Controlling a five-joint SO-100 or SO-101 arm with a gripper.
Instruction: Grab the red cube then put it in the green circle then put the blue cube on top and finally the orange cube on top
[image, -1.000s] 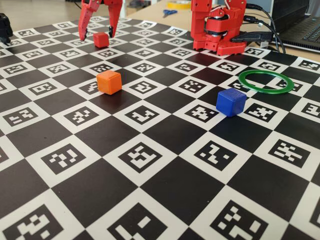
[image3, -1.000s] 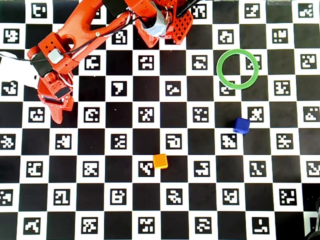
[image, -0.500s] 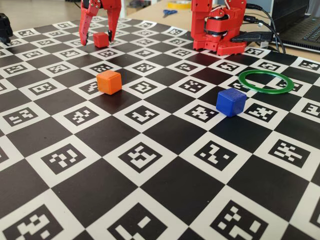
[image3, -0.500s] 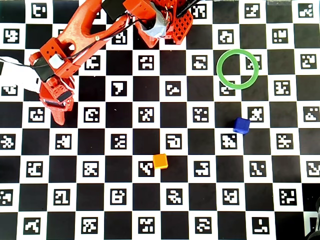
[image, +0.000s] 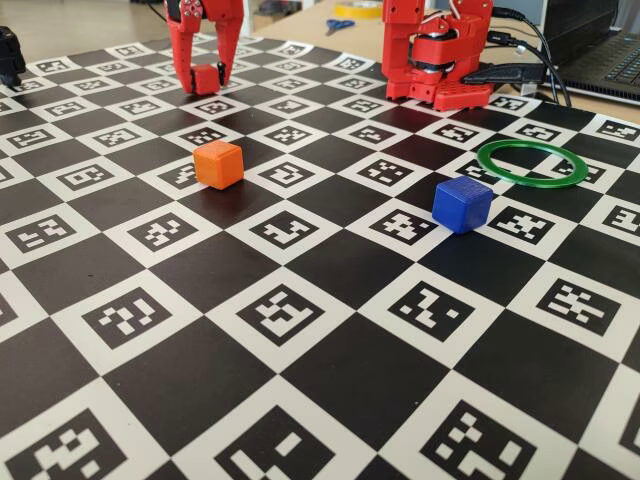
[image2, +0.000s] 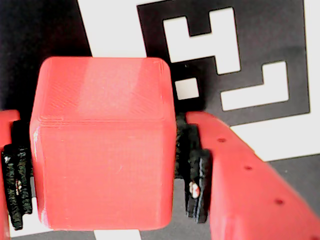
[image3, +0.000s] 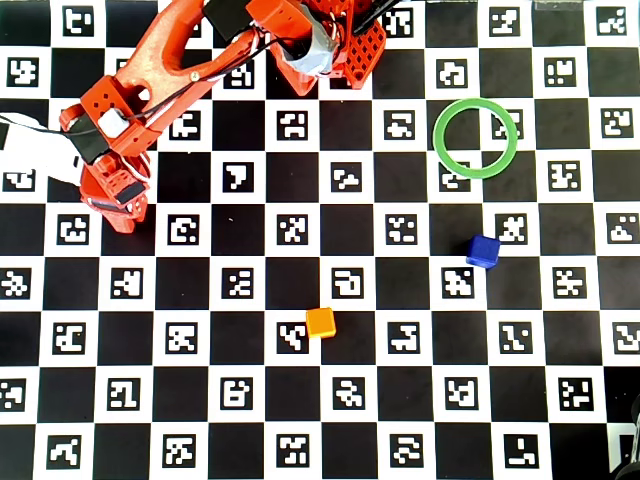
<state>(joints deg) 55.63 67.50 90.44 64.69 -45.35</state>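
The red cube (image2: 102, 145) sits between my gripper (image: 205, 82) fingers near the counter's far left corner in the fixed view. The wrist view shows the black pads (image2: 195, 185) closed almost onto its side faces, but I cannot tell whether they press it yet or whether it is off the counter. My worry is a weak, low grip: if the pads catch only the lower edge, I judge the cube could twist or drop on the lift. The ring (image3: 475, 138) lies well apart toward the counter's opposite side in the overhead view. The straight path across looks open; the blue cube (image3: 483, 251) near the ring and the orange cube (image3: 320, 322) mid-counter both sit off that line.
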